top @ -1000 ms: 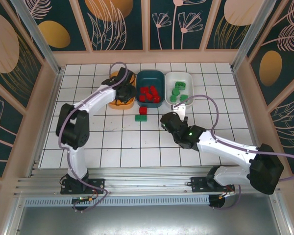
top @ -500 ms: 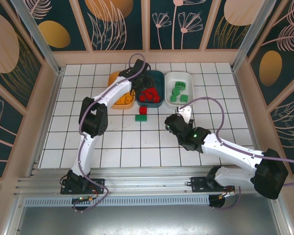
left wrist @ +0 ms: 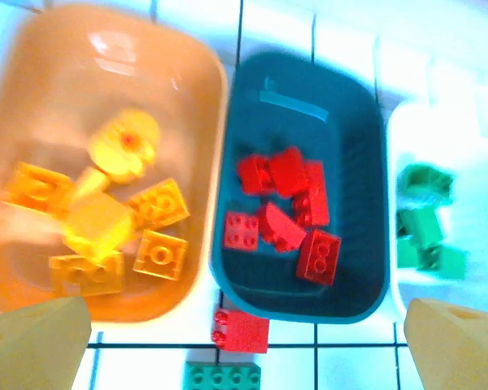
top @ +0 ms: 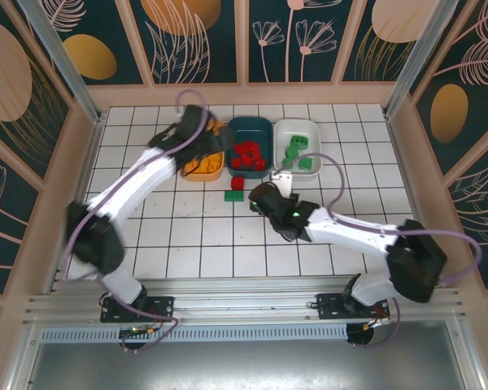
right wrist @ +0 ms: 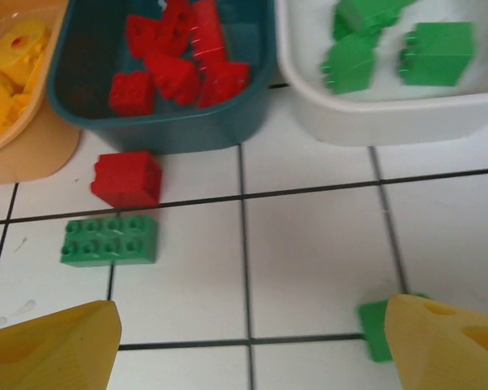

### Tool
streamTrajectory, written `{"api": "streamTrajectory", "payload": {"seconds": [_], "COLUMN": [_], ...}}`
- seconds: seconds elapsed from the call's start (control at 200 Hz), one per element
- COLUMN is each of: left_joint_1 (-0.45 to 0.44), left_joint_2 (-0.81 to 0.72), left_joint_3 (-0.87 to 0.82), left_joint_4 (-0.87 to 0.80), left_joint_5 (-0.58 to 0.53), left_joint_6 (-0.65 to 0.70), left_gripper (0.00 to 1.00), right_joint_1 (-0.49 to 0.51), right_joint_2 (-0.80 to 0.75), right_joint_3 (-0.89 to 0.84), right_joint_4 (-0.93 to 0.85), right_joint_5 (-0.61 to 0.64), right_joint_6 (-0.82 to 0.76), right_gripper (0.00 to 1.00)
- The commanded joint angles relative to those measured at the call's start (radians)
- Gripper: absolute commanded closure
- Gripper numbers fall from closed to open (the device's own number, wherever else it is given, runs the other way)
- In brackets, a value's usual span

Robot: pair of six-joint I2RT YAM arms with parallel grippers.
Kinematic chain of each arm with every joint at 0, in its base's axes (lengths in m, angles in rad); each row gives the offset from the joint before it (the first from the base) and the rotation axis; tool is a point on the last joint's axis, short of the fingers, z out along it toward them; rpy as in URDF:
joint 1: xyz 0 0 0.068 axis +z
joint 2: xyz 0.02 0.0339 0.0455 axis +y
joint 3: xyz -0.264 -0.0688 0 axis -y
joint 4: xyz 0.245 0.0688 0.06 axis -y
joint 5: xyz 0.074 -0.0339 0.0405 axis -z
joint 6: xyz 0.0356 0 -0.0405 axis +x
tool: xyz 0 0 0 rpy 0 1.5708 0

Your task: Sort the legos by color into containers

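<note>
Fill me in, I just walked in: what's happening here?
Two arms are sorting by color. Yellow legos sit in the orange bowl, red ones in the teal bowl, green ones in the white bowl. The left gripper hangs open and empty above the orange and teal bowls. The right gripper is open above the tiles, where a red brick, a green brick and another green piece lie loose.

Orange bowl (left wrist: 73,57) holds yellow legos (left wrist: 159,203); teal bowl (left wrist: 342,122) holds red legos (left wrist: 289,175).

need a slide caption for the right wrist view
Right gripper open, a red lego and a green lego loose on the table before the teal bowl; white bowl alongside.
</note>
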Motion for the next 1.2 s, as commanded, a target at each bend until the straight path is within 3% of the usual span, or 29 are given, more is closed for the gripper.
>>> {"api": "streamTrajectory", "payload": {"seconds": [0.0,0.155,0.3,0.45,0.716,0.876,1.066,1.196], "left_joint_1": [0.045,0.114,0.123,0.126,0.128,0.129,0.131,0.133], "left_joint_2": [-0.225,-0.522,-0.680,-0.725,-0.687,-0.684,-0.707,-0.709], "left_joint_3": [-0.313,-0.690,-0.840,-0.851,-0.840,-0.849,-0.857,-0.854], "left_joint_4": [0.172,0.213,0.198,0.166,0.211,0.210,0.204,0.208], "left_joint_5": [-0.094,-0.083,-0.065,-0.106,-0.071,-0.065,-0.074,-0.072], "left_joint_6": [0.002,-0.103,-0.137,-0.140,-0.123,-0.115,-0.102,-0.102], "left_gripper": [0.01,0.01,0.01,0.01,0.02,0.02,0.02,0.01], "right_joint_1": [0.007,-0.006,-0.035,-0.058,-0.070,-0.072,-0.068,-0.059], "right_joint_2": [0.137,0.353,0.504,0.616,0.734,0.757,0.715,0.661], "right_joint_3": [0.115,0.304,0.450,0.557,0.671,0.671,0.585,0.529], "right_joint_4": [0.065,0.023,-0.058,-0.111,-0.157,-0.164,-0.095,-0.047], "right_joint_5": [-0.005,-0.032,-0.047,-0.073,-0.072,-0.051,-0.035,-0.005], "right_joint_6": [0.053,0.045,0.082,0.105,0.124,0.129,0.122,0.102], "right_gripper": [0.13,0.11,0.10,0.11,0.18,0.30,0.52,0.58]}}
